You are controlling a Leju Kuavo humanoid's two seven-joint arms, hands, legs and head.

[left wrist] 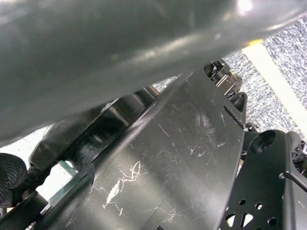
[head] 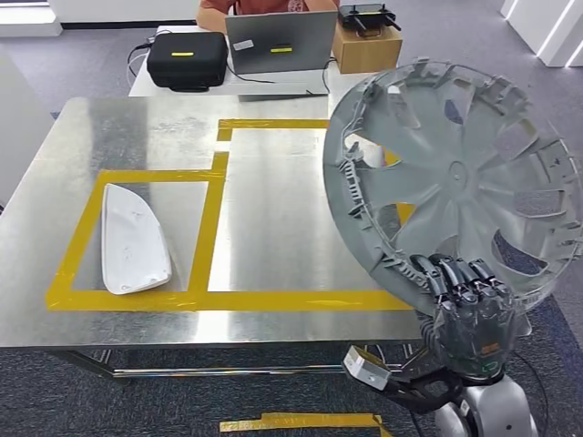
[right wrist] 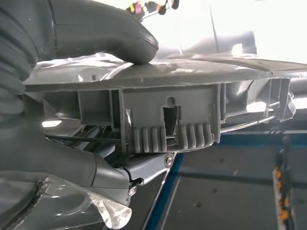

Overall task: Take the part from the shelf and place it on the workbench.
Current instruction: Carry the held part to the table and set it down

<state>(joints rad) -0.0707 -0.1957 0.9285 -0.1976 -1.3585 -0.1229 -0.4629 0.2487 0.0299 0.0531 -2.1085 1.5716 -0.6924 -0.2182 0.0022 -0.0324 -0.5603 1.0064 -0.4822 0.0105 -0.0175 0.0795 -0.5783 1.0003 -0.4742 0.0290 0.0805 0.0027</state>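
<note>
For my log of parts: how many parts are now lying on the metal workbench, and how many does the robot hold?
1 lies on the workbench: the white part, inside the left yellow-taped box. 1 is held: the grey wheel cover, gripped at its lower rim by the right hand.

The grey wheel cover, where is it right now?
In the head view the wheel cover is at the right, tilted above the right end of the steel workbench, its lower rim gripped by the right hand.
</note>
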